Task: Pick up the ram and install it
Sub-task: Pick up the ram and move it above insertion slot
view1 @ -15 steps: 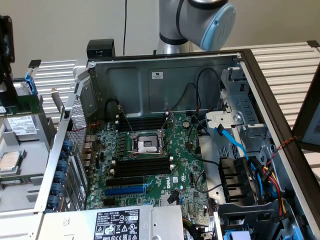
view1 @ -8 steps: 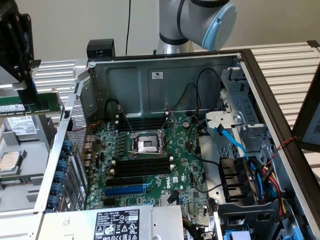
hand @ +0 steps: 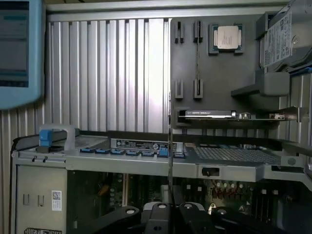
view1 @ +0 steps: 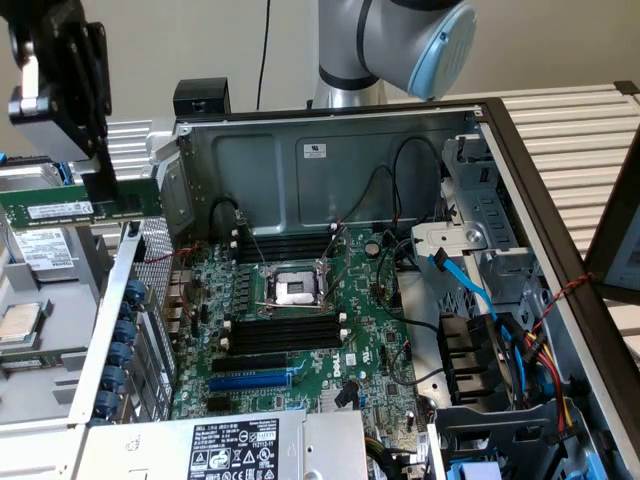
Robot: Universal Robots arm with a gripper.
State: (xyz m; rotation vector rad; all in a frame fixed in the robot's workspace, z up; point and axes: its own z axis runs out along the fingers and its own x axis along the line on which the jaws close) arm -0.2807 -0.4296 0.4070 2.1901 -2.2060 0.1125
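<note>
Ribbed grey panels (view1: 580,130) run behind and beside the work, and we see them again in the wrist view (hand: 107,73). An open case (view1: 330,170) takes up most of the exterior frame, lying on its side with its inside facing us. At the top centre stands the arm (view1: 400,40), grey with a pale blue cap.

Inside the case we find the motherboard (view1: 300,400), green and crowded. Near its middle is the socket (view1: 297,290), with black slots (view1: 285,332) just below it and a blue slot (view1: 250,380) lower still.

In the upper left of the exterior frame hangs the gripper (view1: 103,195), outside the case's left wall. Its fingers are closed on the ram (view1: 60,207), pinching it near its middle. We see the ram held level, label side toward us, over a grey tray (view1: 30,375) and well apart from the slots. From the wrist, the ram (hand: 169,161) shows edge-on as a thin line rising from between the fingers of the gripper (hand: 169,208).
</note>
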